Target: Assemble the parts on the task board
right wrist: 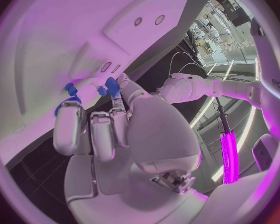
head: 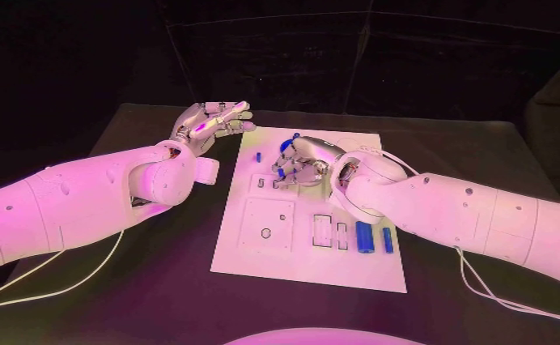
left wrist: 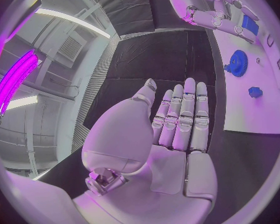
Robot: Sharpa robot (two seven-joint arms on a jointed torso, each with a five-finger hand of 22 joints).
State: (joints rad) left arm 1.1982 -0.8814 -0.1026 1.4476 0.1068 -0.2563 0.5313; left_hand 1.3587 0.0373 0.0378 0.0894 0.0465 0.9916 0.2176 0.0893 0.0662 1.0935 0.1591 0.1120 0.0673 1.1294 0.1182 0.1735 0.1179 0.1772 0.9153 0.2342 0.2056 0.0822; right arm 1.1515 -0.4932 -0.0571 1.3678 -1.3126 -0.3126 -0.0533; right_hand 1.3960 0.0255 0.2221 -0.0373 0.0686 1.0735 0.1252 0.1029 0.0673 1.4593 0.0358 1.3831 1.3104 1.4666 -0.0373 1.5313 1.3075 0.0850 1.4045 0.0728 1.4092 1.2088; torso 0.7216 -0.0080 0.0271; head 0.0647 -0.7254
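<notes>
Right hand at work over the task board (head: 306, 268), left hand held off its edge

A small blue part (right wrist: 111, 86) is pinched in the fingertips of the right hand (head: 301, 160) over the far half of the board. The left hand (head: 210, 125) is held flat beside the board's far left corner, fingers straight and nothing in it. Two blue cylinders (head: 374, 240) are seen lying near the board's near right corner, a blue gear (left wrist: 238, 63) standing at its far end

No readable text, label, brand, number or sign shows anywhere in these views, save the letters "ed" at the right edge of the right wrist view.
</notes>
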